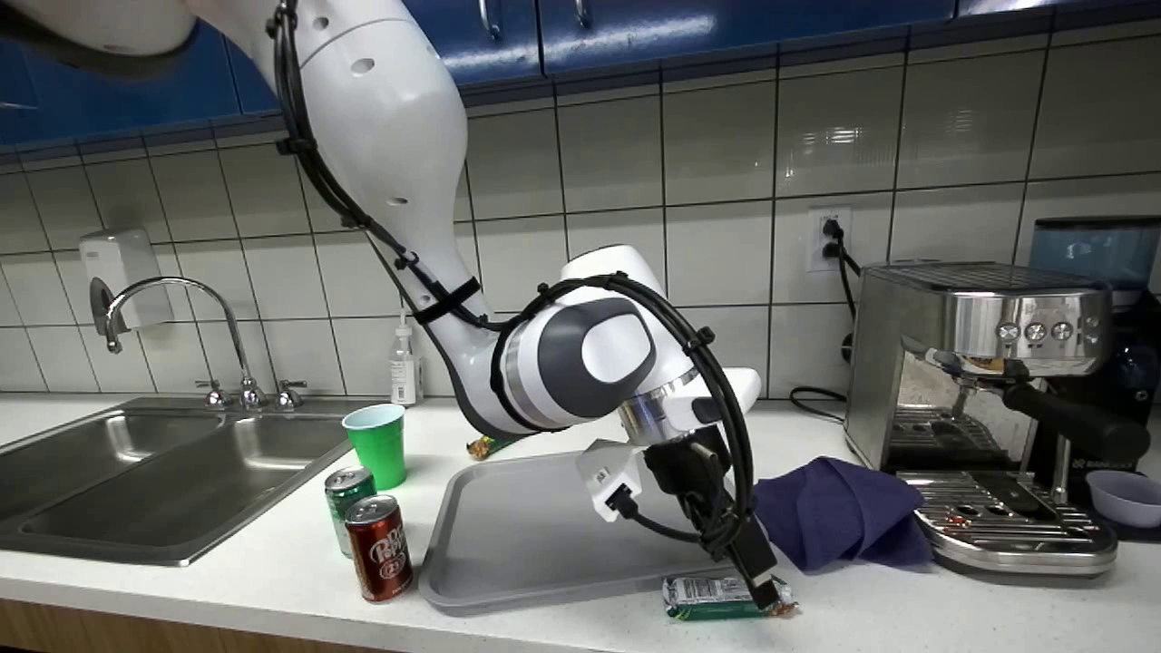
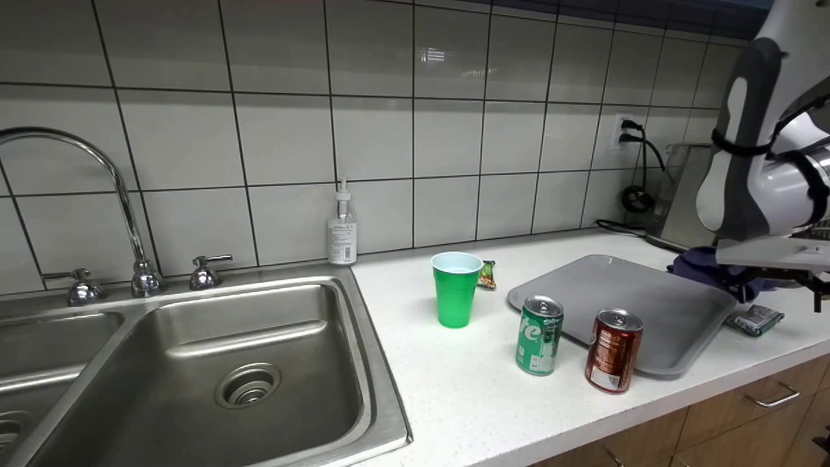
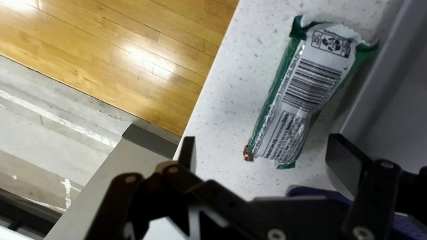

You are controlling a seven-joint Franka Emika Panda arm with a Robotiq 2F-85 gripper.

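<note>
A black two-fingered robot gripper [image 3: 262,148] reaches in from the bottom of the wrist view, its fingers [image 3: 345,163] spread wide and released, holding nothing. Right of centre in that frame, a slim, crinkled green-and-white snack packet [image 3: 302,96] lies on a white speckled tabletop [image 3: 227,110], its lower end pointing toward the gap between the fingers (a barcode and small print face upward). A wooden floor [image 3: 160,56] shows at the upper left.

In an exterior view, the white robot arm [image 1: 390,136] bends down from the upper left to the lower right, where the gripper overlaps the packet's right end; I cannot tell whether they touch. The packet lies just beside the front edge of a flat grey rectangular tray [image 1: 544,517] in the lower middle. Right of the tray sits a rumpled dark purple cloth [image 1: 839,512], and farther right stands a silver metal espresso machine [image 1: 961,313].

In both exterior views, three upright things stand left of the tray's middle: a dark red Dr Pepper can [image 1: 381,549], a green soda can [image 2: 539,337] and a green plastic cup [image 2: 454,295] with a pale inside. A small green-and-orange packet [image 2: 486,275] lies behind the cup. A stainless steel double sink [image 2: 382,383] fills the lower left, with a clear pump bottle [image 2: 342,230] standing behind it against the tiled wall [image 2: 285,136].
</note>
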